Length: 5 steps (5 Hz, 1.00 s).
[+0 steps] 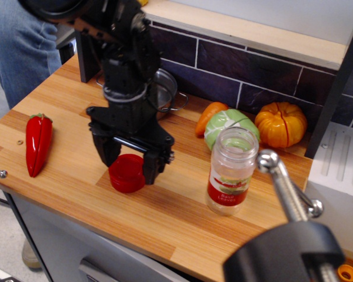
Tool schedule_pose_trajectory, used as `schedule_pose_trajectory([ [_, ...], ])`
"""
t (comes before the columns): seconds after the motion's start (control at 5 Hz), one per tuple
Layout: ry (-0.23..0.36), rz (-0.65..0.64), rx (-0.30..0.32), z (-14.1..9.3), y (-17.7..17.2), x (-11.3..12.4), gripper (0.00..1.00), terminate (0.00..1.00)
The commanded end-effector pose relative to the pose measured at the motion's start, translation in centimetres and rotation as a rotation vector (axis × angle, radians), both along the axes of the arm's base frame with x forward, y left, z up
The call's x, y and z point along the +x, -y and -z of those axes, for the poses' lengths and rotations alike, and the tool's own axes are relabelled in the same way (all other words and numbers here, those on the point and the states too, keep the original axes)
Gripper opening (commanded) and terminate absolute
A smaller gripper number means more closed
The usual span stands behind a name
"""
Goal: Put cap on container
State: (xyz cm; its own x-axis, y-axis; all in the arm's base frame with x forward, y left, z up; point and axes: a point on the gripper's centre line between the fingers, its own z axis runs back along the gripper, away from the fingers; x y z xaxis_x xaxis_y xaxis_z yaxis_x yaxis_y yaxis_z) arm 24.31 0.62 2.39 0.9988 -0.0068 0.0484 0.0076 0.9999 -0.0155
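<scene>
The red cap lies flat on the wooden counter. My black gripper is down over it, open, with one finger on the cap's left and one on its right; the jaws straddle the cap and I cannot tell whether they touch it. The container, a clear jar with a red-and-white label, stands upright and uncapped to the right of the cap, apart from the gripper.
A red chili pepper lies at the left. A steel pan sits behind the arm. An orange carrot, a green cabbage and an orange pumpkin stand at the back. A metal clamp fills the lower right foreground.
</scene>
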Motion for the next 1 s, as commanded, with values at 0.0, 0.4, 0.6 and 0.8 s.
schedule_pose_trajectory([
  [0.0, 0.055, 0.009, 0.028, 0.7, -0.7, 0.5, 1.0, 0.0],
  [0.4, 0.08, -0.044, 0.047, 2.3, 0.4, 1.0, 0.0, 0.0],
  [0.6, 0.067, -0.073, 0.013, 0.0, 1.1, 1.4, 0.0, 0.0],
  [0.8, 0.019, -0.122, -0.051, -5.0, 3.2, 2.2, 0.0, 0.0],
])
